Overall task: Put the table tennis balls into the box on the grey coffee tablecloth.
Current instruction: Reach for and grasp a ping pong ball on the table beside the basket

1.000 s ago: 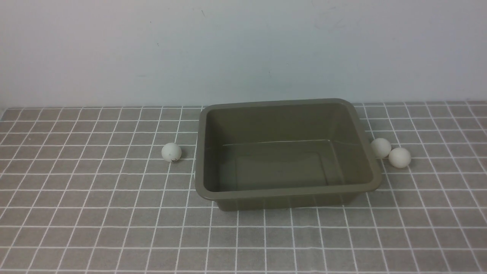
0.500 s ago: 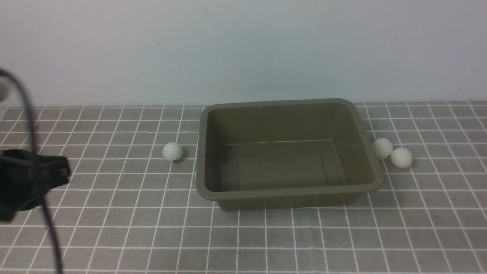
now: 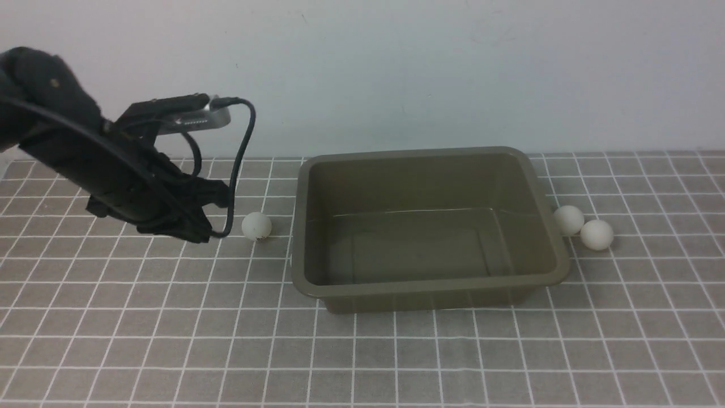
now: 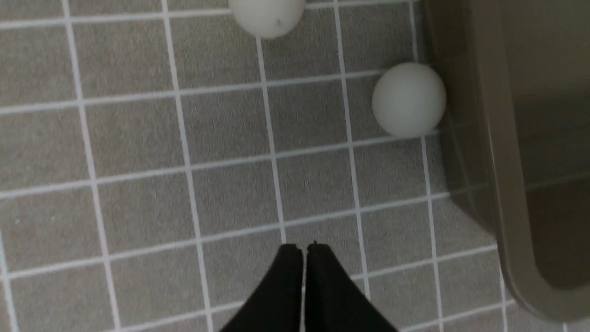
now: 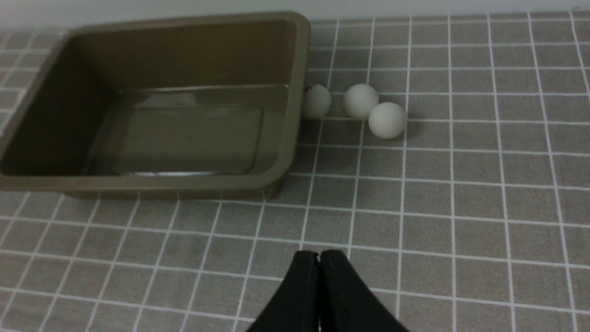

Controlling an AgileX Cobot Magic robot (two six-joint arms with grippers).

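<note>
— Where do your grippers stand?
— My left gripper [image 4: 303, 249] is pinched together on nothing, over the tablecloth [image 4: 138, 138]. Ahead of its tips the near ball [image 4: 409, 100] sits just beside the outer wall of the box [image 4: 488, 138]. The far ball [image 4: 267, 16] lies beyond it, apart.
— And the other?
— My right gripper [image 5: 319, 254] is closed too, and empty. Well ahead of it, the marked ball [image 5: 316, 101] is just beside the box. The middle ball [image 5: 361, 101] touches the outer ball [image 5: 387, 120].
</note>
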